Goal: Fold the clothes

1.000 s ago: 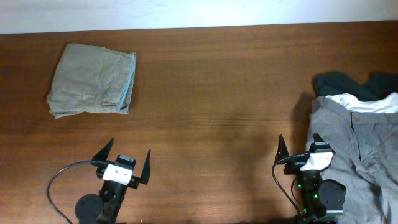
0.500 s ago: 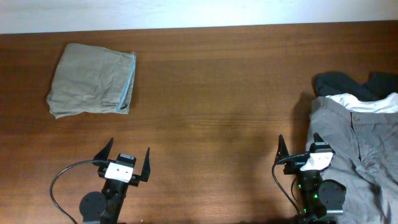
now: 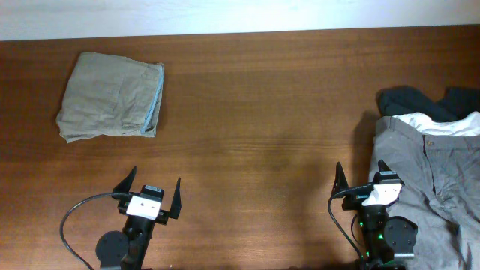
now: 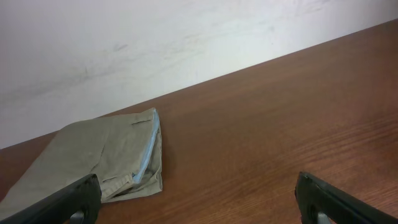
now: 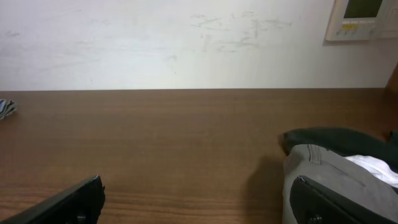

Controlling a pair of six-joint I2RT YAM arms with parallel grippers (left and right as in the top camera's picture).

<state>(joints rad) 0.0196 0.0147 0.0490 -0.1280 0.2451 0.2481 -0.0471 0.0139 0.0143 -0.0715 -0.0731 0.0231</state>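
The khaki shorts (image 3: 111,105) lie folded into a rough square at the far left of the table, with a pale blue edge along their right side. They also show in the left wrist view (image 4: 99,158). My left gripper (image 3: 154,191) is open and empty near the front edge, well short of the shorts. Its fingertips frame bare wood in the left wrist view (image 4: 199,202). My right gripper (image 3: 361,178) is open and empty at the front right, its right finger over the edge of the grey trousers (image 3: 427,176).
Grey trousers lie at the right edge, also in the right wrist view (image 5: 336,180). A dark navy garment (image 3: 420,101) and a white garment (image 3: 442,122) sit behind them. A white wall runs along the table's far edge.
The left gripper has barely moved. Nothing else has moved.
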